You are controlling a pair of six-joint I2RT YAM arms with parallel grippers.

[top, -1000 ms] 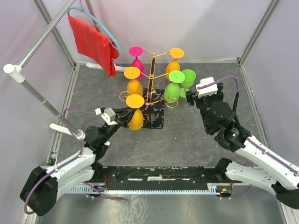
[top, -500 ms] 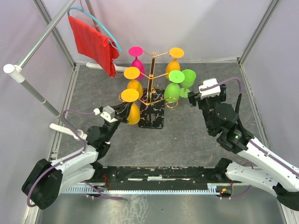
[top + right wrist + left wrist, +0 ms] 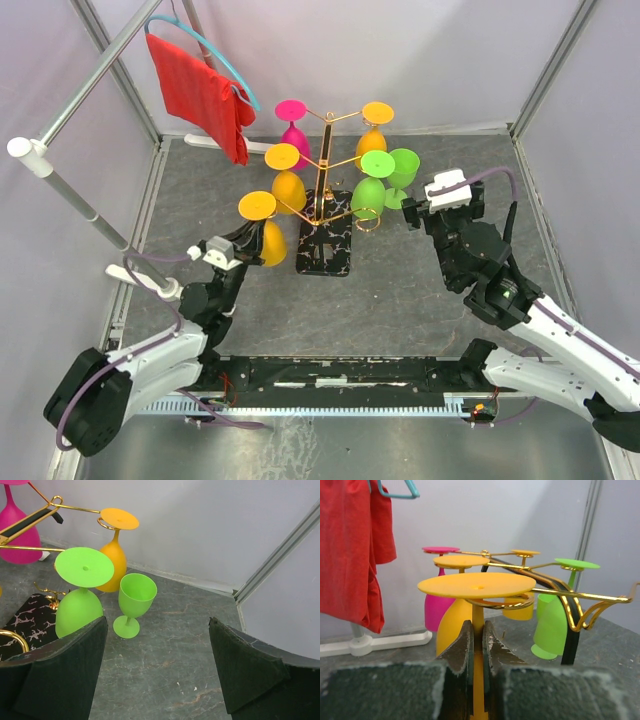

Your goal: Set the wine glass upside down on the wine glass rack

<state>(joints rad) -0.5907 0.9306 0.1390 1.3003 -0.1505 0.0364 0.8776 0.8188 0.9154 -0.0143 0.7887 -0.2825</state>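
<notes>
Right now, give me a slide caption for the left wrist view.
Left pincer shut on the stem of an upside-down orange wine glass at the gold wine glass rack.

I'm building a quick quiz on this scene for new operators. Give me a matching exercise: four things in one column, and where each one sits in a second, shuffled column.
Things
1. the orange glass nearest the left arm
2. the green glass with its rim up
3. the pink glass
4. the red cloth

Places
A. hangs from a blue hanger
B. stands on the table beside the rack
C. clamped by its stem in the left gripper
D. hangs upside down on the rack's far side

Pairs: 1-C, 2-B, 3-D, 4-A
</notes>
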